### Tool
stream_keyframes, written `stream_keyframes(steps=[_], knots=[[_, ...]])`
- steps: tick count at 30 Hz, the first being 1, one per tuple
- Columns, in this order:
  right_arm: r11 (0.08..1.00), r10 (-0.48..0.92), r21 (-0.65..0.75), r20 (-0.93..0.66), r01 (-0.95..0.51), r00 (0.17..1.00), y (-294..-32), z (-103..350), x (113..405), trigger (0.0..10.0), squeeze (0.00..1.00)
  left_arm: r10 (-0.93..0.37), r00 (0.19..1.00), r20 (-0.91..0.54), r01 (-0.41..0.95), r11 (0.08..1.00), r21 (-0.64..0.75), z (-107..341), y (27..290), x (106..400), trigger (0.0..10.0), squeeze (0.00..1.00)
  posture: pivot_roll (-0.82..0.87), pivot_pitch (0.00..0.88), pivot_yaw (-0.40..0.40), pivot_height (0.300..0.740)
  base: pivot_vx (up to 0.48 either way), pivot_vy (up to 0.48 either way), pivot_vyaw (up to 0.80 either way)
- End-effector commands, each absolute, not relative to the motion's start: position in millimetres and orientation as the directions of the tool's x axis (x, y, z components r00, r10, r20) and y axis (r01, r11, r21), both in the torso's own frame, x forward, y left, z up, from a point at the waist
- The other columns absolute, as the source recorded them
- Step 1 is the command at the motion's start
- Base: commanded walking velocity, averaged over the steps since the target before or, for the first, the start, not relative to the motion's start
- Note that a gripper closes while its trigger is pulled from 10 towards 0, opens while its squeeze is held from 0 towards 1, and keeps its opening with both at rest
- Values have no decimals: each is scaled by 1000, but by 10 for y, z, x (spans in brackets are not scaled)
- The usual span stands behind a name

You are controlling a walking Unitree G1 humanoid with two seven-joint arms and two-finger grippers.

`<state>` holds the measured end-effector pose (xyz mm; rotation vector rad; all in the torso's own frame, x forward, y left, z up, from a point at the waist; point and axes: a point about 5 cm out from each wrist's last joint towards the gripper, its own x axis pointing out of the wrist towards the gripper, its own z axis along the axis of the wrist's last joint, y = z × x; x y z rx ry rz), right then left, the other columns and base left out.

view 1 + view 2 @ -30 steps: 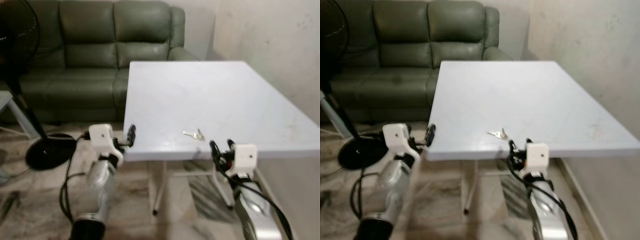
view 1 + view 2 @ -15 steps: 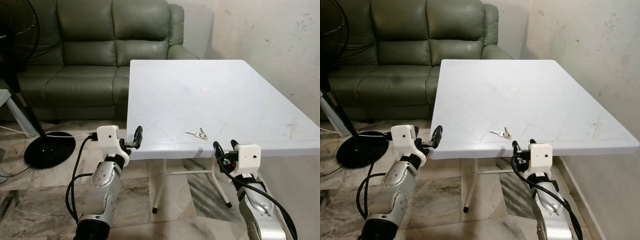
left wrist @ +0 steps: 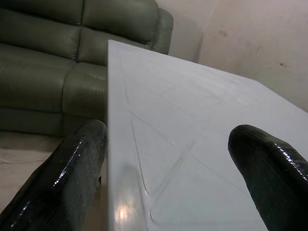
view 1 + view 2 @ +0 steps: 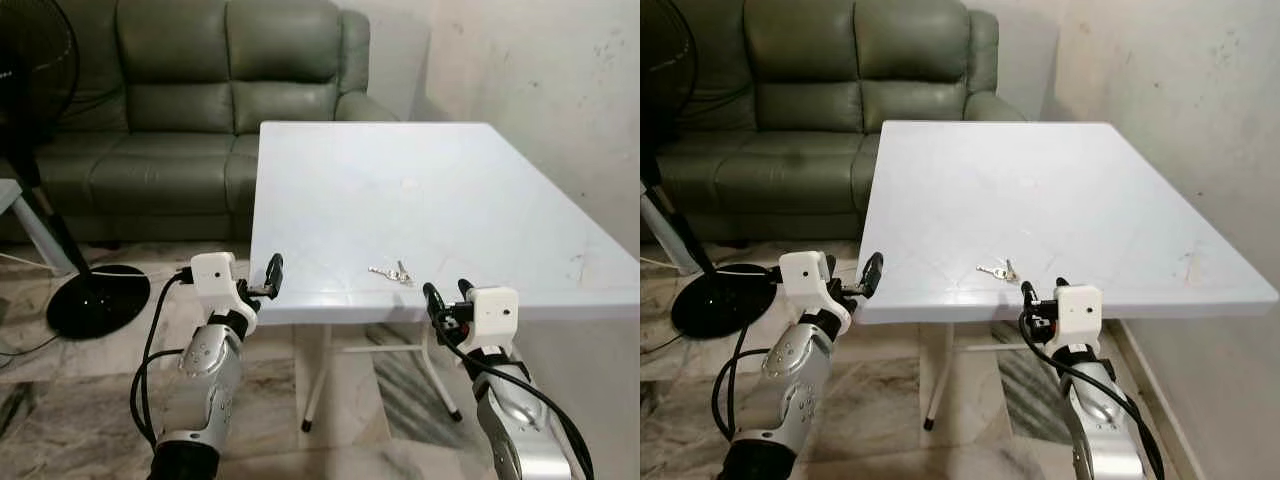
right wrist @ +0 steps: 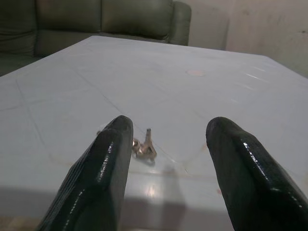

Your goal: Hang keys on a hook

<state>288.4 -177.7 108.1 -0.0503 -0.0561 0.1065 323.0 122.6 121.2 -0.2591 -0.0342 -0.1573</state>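
Note:
A small bunch of silver keys (image 4: 389, 272) lies flat on the white table (image 4: 420, 190), close to its front edge. In the right wrist view the keys (image 5: 142, 148) sit just beyond the gap between the two black fingers. My right gripper (image 4: 446, 296) is open, held at the table's front edge a little right of the keys. My left gripper (image 4: 270, 272) is open at the table's front left corner, with one finger over the tabletop (image 3: 192, 159) and nothing between the fingers.
A green leather sofa (image 4: 200, 110) stands behind the table on the left. A black standing fan (image 4: 60, 200) with a round base is on the floor at the left. A bare wall (image 4: 560, 90) runs along the table's right side.
The camera has shifted slightly and the picture sharpened since a second ago. Both grippers stay at the table's front edge; the keys have not moved.

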Motion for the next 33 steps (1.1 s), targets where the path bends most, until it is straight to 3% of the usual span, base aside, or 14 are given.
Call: stream_keyframes(steps=[1,14,24,33], knots=[[993,104,-58,51,-101,993,-1793,1095,2885,10000,0,-151,986,71,164,955,-247,1251,1222,3229,10000,0,-5,19,-52,740,435,0,0],[993,105,-58,45,-103,993,-1795,1078,2863,10000,0,-155,986,67,167,953,-253,1248,1211,3221,10000,0,-6,23,-49,740,449,0,0],[992,113,-65,39,-111,993,-1806,1071,2854,10000,0,-159,986,52,166,961,-222,1220,1169,3195,10000,0,-5,33,-54,740,84,0,0],[974,186,-135,29,-180,982,-1908,1134,2909,10000,0,-362,930,63,367,924,-106,1175,867,3003,10000,0,-5,49,-55,740,0,0,0]])
